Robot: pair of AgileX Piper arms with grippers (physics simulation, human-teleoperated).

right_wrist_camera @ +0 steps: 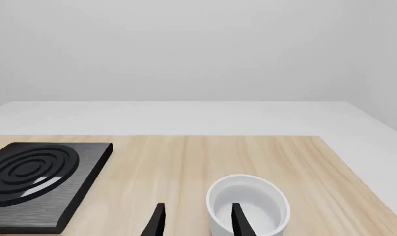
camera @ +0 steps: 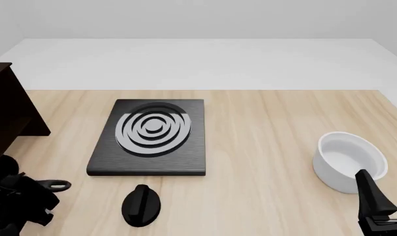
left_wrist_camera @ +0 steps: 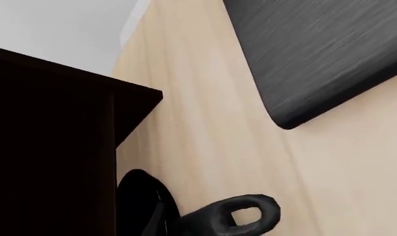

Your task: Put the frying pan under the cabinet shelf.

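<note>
— Pale wood table fills the left wrist view. What sits on it?

— The cabinet shelf [left_wrist_camera: 51, 147], nearly black, looms close. A corner of the black stove plate [left_wrist_camera: 316, 54] lies well apart from it. Between them, close to the camera, is the looped end of the frying pan [left_wrist_camera: 244, 215] handle, hole showing. A black rounded shape lies just beside the cabinet; I cannot tell what it is.

— And the left gripper, how far open?

— I cannot tell. Its fingers are not clearly shown here.

— The front view?

— The cabinet shelf [camera: 7, 110] stands at the table's left edge. The left arm [camera: 15, 201] is a dark mass at the near left corner, and the frying pan's [camera: 57, 186] handle end pokes out of it toward the middle. The pan's bowl is hidden, and whether the jaws grip the handle I cannot tell. The stove plate [camera: 103, 160], silver rings on top, sits left of centre. A black oval object [camera: 141, 205] lies near the front edge, just before the plate. A white bowl [camera: 329, 169] sits toward the right edge, its inside bare white. The right gripper [camera: 375, 209] hangs at the near right corner, beside the bowl.

— The right wrist view?

— The right gripper [right_wrist_camera: 198, 223] is spread wide, holding nothing. The white bowl [right_wrist_camera: 247, 194] is just past one finger, the stove plate [right_wrist_camera: 80, 172] well off to the side.
</note>
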